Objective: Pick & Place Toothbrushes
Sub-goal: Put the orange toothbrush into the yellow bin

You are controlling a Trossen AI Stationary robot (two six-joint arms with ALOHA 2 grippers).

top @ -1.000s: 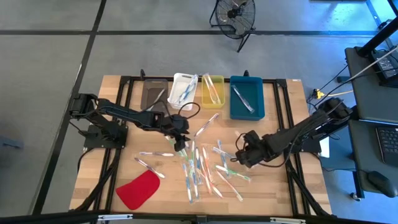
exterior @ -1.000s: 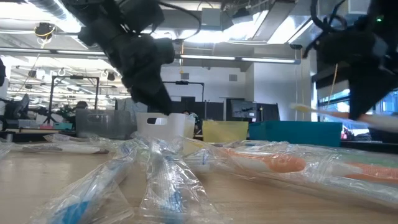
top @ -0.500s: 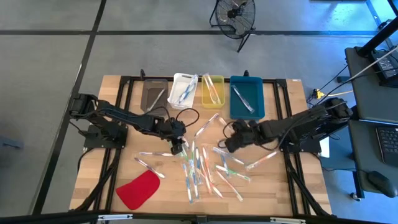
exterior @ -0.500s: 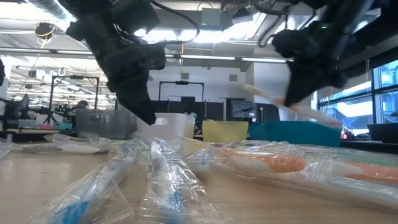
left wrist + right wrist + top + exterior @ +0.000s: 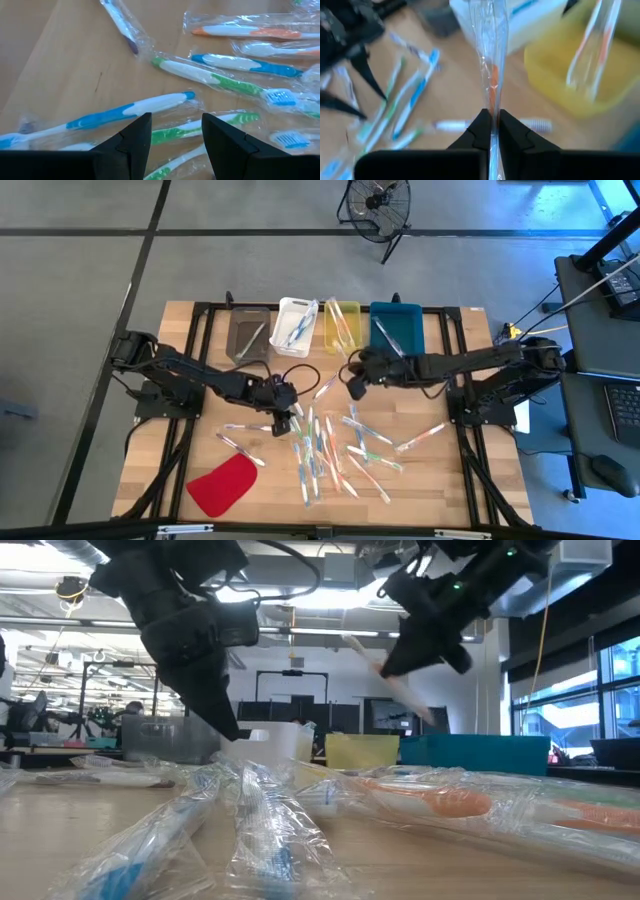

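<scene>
Many wrapped toothbrushes (image 5: 330,445) lie loose on the wooden table, white with blue, green or orange parts. My left gripper (image 5: 284,412) hangs open just above the pile's left side; in its wrist view (image 5: 175,145) a green-and-white toothbrush (image 5: 200,127) lies below the gap. My right gripper (image 5: 352,383) is in the air near the yellow bin (image 5: 342,325), shut on one wrapped toothbrush (image 5: 491,75) with an orange part. My right gripper pinches the wrapped toothbrush between its two fingers, at a spot on the wrapper (image 5: 491,107) beside the orange part. The fingers slant down and the toothbrush runs on ahead of them. It is lifted clear and hangs slanted in the air (image 5: 385,675).
Along the far edge stand a grey bin (image 5: 248,335), a white bin (image 5: 296,323), the yellow bin and a blue bin (image 5: 397,335), each holding toothbrushes. A flat red piece (image 5: 224,483) lies near the front left.
My right gripper has swung from the table's right side toward the far edge and the yellow bin, rising a little and turning, with the toothbrush carried clear of the table. My left gripper has crept a little over the pile and stays open.
</scene>
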